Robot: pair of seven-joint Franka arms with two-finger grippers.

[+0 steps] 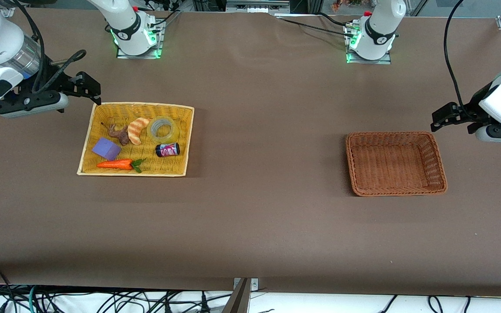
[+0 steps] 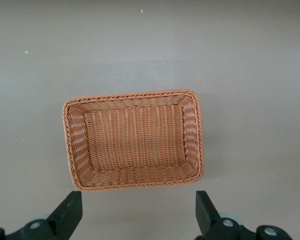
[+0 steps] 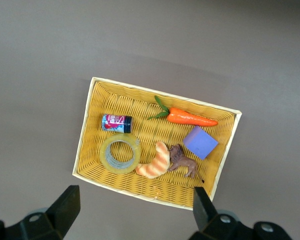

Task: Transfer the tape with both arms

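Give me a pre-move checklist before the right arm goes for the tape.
1. Pale-yellow translucent tape roll lying flat in the yellow wicker tray: ok.
2. Top of the roll unobstructed: ok.
3. Striped orange croissant toy beside the roll, contact: cannot tell.
4. Right hand open, above the table beside the tray: ok.
5. Left hand open, waiting near the brown wicker basket: ok.
6. Brown basket holds nothing: ok.

The small can bears a label whose lettering is unreadable.

Glossy translucent tape, woven wicker baskets, matt brown tabletop
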